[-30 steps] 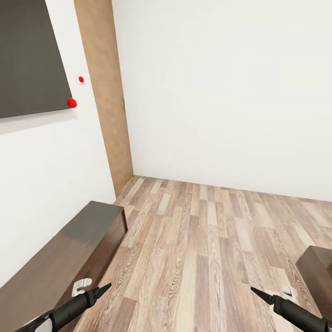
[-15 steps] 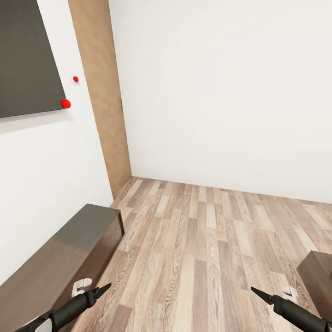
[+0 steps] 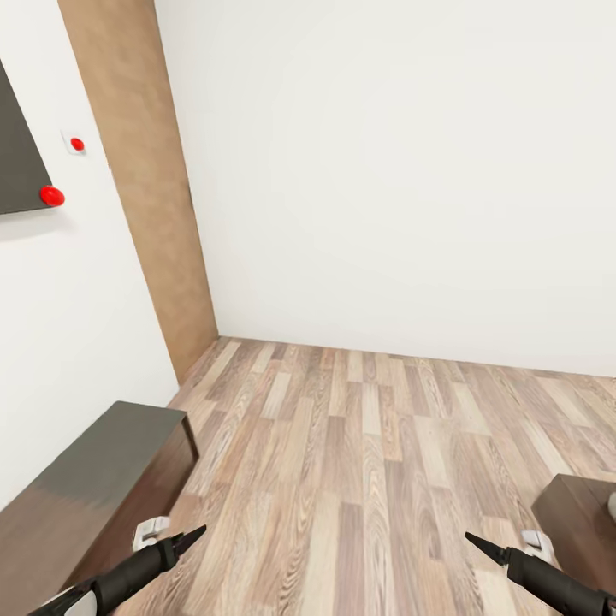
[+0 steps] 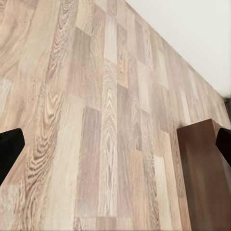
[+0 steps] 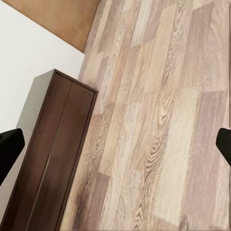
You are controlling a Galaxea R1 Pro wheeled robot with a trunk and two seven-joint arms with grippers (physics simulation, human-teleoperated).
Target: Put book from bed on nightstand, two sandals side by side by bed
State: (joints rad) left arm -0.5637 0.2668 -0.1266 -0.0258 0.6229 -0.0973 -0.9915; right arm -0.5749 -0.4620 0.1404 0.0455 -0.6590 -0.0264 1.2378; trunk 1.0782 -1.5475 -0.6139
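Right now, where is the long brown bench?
In the head view the long brown bench sits low on the left, against the white wall, just beyond the left tool.

Wood planks, painted walls, dark veneer and matt black arms.

The floor (image 3: 368, 479) is light wood plank with strong grain and a faint satin sheen (tones run from pale beige to grey-brown). The walls (image 3: 385, 171) look like smooth matt white paint. At the far left, a tall panel (image 3: 141, 180) has a mottled tan, matt finish. The long low bench (image 3: 94, 488) on the near left is dark brown wood, its top slightly glossy with a grey reflection. A dark brown wooden cabinet (image 3: 577, 522) sits at the near right. The left gripper (image 3: 184, 541) and right gripper (image 3: 479, 544) are smooth matt black, plastic-looking.
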